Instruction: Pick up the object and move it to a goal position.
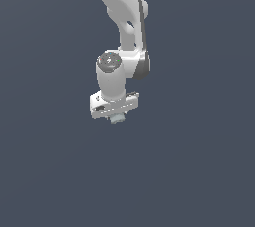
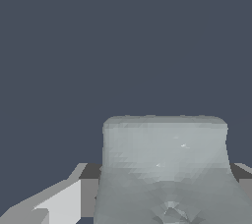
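The object is a tiny pale grey-teal blocky piece. In the exterior view it pokes out just under the white hand of my gripper. In the wrist view the object looms large and fills the gap between my fingers. One finger shows beside it, with its dark pad against the object's side. The other finger shows only at the picture's edge. The gripper is shut on the object. No goal mark shows in either view.
A plain dark blue-grey surface fills the background of both views. The white arm runs from the hand to the exterior view's upper edge.
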`<state>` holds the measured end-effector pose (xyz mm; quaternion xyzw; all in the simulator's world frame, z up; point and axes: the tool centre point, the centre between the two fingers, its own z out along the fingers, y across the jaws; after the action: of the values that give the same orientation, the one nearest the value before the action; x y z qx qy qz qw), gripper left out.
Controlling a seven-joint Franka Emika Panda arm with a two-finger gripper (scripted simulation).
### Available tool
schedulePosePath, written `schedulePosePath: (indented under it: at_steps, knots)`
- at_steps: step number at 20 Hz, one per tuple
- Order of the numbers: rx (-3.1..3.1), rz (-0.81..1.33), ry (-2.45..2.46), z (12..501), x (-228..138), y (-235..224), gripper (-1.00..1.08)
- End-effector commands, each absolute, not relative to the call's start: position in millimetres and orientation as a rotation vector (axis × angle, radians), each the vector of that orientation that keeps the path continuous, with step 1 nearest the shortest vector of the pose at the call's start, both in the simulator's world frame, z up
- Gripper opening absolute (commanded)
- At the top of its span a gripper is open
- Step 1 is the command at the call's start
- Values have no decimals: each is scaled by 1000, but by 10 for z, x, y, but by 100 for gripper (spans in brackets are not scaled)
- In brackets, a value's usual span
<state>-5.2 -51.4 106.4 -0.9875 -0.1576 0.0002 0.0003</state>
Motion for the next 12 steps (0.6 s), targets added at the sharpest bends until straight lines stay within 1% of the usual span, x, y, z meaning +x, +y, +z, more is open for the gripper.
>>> schedulePosePath:
  at_steps: [1, 12]
  knots:
    - [-3102, -1, -494, 1308, -97, -683, -100]
    - [-3101, -1, -494, 2433, -283, -1451, -100]
